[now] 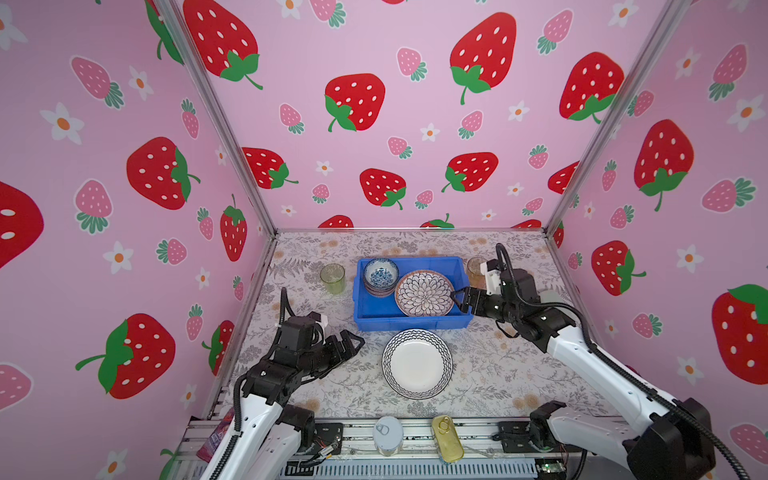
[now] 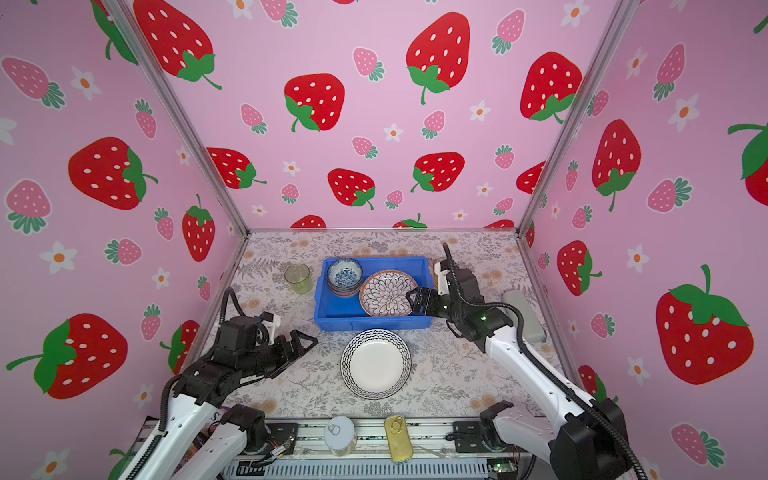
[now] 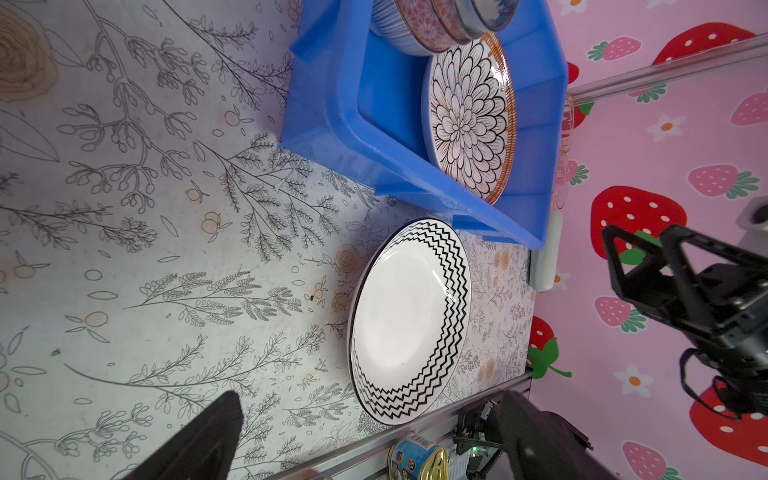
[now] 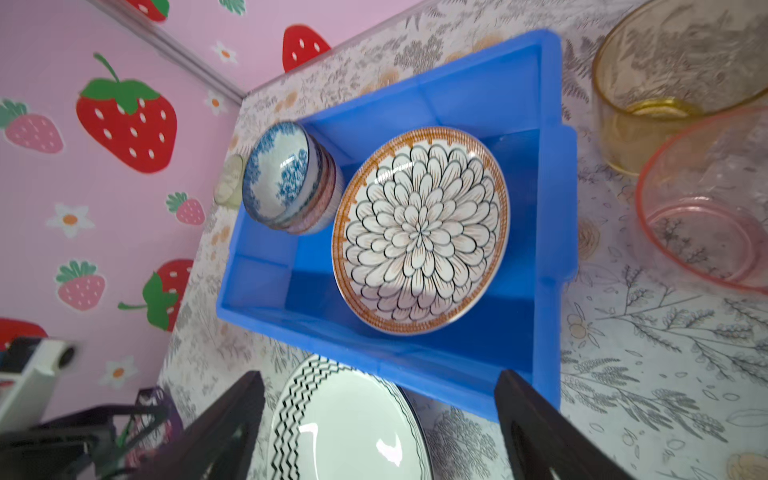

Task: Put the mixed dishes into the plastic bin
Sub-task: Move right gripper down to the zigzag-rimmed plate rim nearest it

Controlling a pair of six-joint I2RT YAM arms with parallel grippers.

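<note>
The white wavy-rimmed plate point(image 1: 417, 363) is lying flat and face up on the bench point(image 1: 498, 374), just beside the near wall of the blue plastic bin point(image 1: 411, 322). Contact between the two cannot be confirmed. Being round, the plate is presenting no long axis, and its rim is sitting low to the bench all round.

The bin is lying with its long axis across both top views. It is already holding the petal-patterned plate point(image 1: 424, 293) and a stack of small bowls point(image 1: 380, 274) at its far left corner. The green tumbler point(image 1: 332, 277) is standing mouth up left of the bin. The amber tumbler point(image 4: 665, 83) and pink tumbler point(image 4: 706, 208) are standing mouth up past its right end.

**Handling (judged):** the plate is looking like glazed ceramic, which is stiff, fairly heavy, slippery and brittle.
- Take hold at the rim, with one finger under the lip and one on the upper face.
- Lower it gently onto the plate already in the bin.

**Fingers:**
- The left gripper point(image 1: 358, 343) is hovering left of the white plate, its fingers point(image 3: 208, 440) spread wide and empty.
- The right gripper point(image 1: 457, 301) is sitting at the bin's right end, just beside the petal-patterned plate's edge. Its fingers point(image 4: 224, 432) are wide apart and gripping nothing.
</note>
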